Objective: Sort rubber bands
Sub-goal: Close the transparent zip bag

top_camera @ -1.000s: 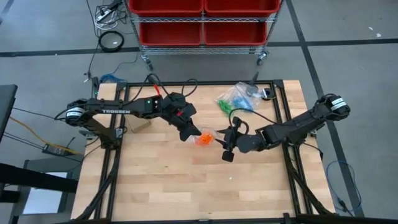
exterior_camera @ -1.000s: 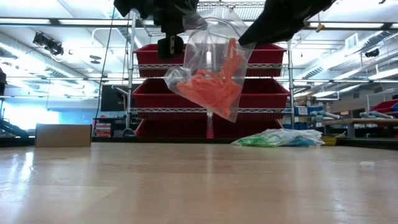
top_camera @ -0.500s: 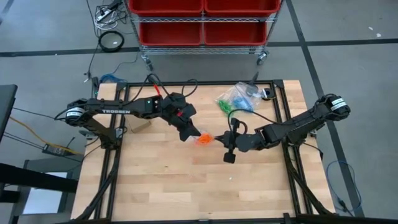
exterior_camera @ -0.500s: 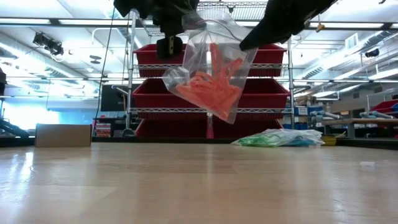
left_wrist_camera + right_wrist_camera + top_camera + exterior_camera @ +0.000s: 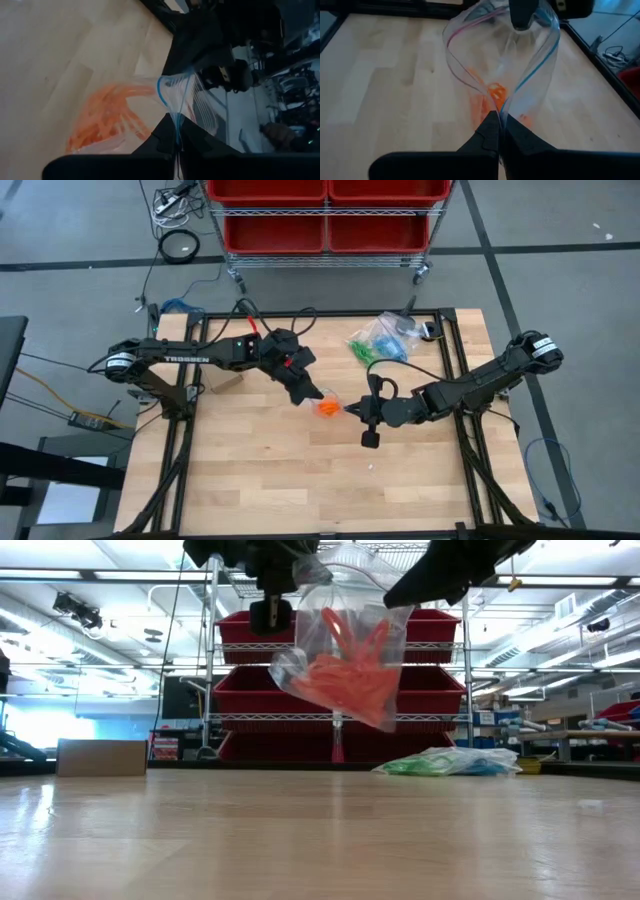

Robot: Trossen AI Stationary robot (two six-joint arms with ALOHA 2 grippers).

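Orange rubber bands (image 5: 345, 680) bagged, low view shows bag (image 5: 345, 600) airborne

Since a second ago the right tool (image 5: 350, 408) has closed; its fingers, then apart beside the clear bag (image 5: 345, 640), now pinch the bag's rim opposite the left tool (image 5: 308, 396); the right arm's wrist has moved a little toward the counter's front edge in the high view; the bag's mouth is now stretched wider between the two tools; in the low view the bag hangs slightly higher and more level; the orange rubber bands (image 5: 350, 680) inside have shifted toward the bag's right lower corner and spread upward.
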